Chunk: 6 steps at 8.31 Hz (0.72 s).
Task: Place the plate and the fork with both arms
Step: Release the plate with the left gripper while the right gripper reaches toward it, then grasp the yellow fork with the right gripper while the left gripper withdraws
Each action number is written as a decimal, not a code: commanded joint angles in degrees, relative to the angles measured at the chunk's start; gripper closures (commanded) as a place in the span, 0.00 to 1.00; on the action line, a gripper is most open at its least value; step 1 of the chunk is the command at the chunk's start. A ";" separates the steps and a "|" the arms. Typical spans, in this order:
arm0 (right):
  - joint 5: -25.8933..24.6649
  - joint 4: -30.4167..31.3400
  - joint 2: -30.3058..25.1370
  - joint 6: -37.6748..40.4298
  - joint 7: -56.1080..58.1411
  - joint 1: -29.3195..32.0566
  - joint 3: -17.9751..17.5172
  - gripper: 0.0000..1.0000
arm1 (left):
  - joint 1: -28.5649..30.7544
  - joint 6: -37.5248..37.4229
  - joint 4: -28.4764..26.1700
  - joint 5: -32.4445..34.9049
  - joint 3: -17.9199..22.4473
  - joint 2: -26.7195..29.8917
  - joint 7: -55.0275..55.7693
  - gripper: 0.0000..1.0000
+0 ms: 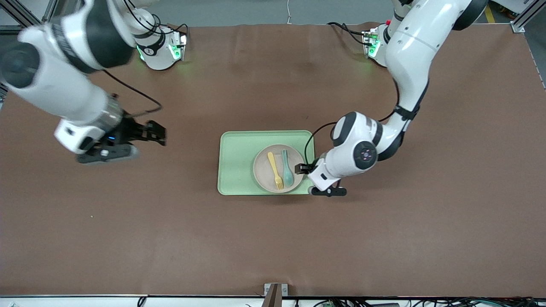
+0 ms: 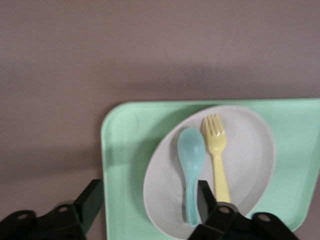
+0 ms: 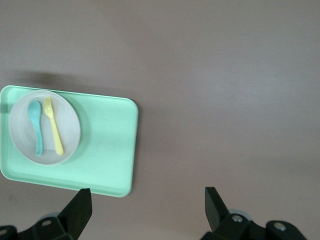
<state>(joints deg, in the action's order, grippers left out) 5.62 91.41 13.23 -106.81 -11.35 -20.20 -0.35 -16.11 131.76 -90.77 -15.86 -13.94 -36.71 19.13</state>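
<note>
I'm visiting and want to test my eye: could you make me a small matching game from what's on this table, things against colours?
Things:
1. fork
2. spoon
3. plate
4. tray

Colours:
a. light green
b. pale yellow
c. beige
d. teal blue

Pairs: 1-b, 2-d, 3-c, 4-a. The fork and spoon lie side by side on the plate, which sits on the tray.

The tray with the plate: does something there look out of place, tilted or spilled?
Nothing stands out. The plate lies flat on the green tray, toward the left arm's end, with the fork and a teal spoon side by side in it. The left gripper is at the plate's rim; the right gripper is moving over bare table.
</note>
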 commanded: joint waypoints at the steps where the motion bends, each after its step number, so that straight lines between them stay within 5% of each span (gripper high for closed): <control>1: 0.53 -0.62 5.55 -6.09 -2.71 -5.35 0.52 0.00 | 5.19 -1.25 -1.87 1.52 1.79 9.60 0.73 0.01; 6: -1.22 -2.01 19.96 -25.78 -11.41 -18.98 0.70 0.00 | 17.41 -12.63 -3.45 15.56 1.90 23.76 0.82 0.01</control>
<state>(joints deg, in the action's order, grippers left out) 5.40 91.26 30.18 -130.30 -22.02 -37.38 -0.29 -0.31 122.44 -91.47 -4.22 -11.78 -17.96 19.21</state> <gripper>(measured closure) 0.000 0.004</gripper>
